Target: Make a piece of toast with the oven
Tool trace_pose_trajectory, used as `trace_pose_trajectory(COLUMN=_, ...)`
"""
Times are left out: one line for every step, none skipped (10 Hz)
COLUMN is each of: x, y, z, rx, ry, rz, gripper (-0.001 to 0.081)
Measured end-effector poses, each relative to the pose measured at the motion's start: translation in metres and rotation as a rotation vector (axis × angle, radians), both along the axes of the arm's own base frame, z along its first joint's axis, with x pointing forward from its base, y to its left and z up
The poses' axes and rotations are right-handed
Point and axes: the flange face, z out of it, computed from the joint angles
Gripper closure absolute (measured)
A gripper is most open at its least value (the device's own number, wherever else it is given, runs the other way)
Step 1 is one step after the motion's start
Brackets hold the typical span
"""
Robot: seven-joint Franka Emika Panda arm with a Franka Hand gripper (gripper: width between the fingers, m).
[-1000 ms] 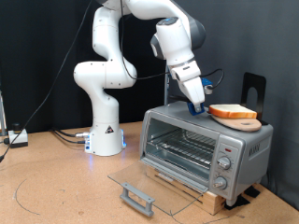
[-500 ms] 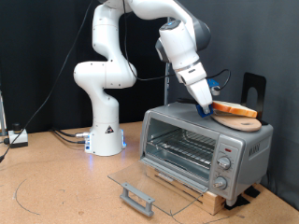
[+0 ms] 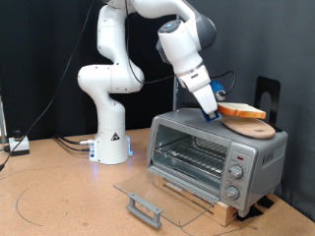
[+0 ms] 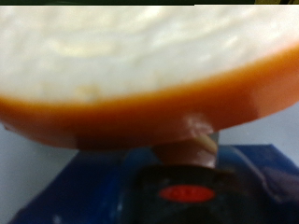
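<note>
1. On top of the oven (image 3: 217, 152), at the exterior view's right, the piece of toast (image 3: 241, 111) is raised just clear of the round wooden board (image 3: 248, 129).
2. The claw (image 3: 214, 110) grips the handle of a spatula, with the slice resting on its blade; the wrist view shows the crust filling the frame right at the fingers.
3. The oven's glass door (image 3: 148, 195) lies fully dropped onto the tabletop (image 3: 59, 197), rack exposed and bare.
4. Risk: the slice lies loose on the spatula, so it may sag, pivot or slip free.
5. Risk: the open door and its handle (image 3: 144, 207) project forward and could be struck by a low approach.
</note>
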Motion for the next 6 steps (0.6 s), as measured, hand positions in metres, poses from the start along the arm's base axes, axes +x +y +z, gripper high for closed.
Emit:
trace_pose_trajectory(x=0.000, y=-0.007, z=0.005, rx=0.028, ry=0.000, rz=0.003, gripper=0.0411)
trace_pose_trajectory(x=0.001, y=-0.015, z=0.011, rx=0.055, ry=-0.005, rz=0.007, gripper=0.0411)
trace_pose_trajectory(x=0.002, y=-0.021, z=0.017, rx=0.070, ry=-0.014, rz=0.006, gripper=0.0411)
trace_pose_trajectory(x=0.001, y=-0.023, z=0.021, rx=0.076, ry=-0.016, rz=0.008, gripper=0.0411)
trace_pose_trajectory(x=0.001, y=-0.024, z=0.019, rx=0.076, ry=-0.012, rz=0.007, gripper=0.0411)
trace_pose_trajectory(x=0.001, y=-0.027, z=0.018, rx=0.078, ry=-0.015, rz=0.008, gripper=0.0411)
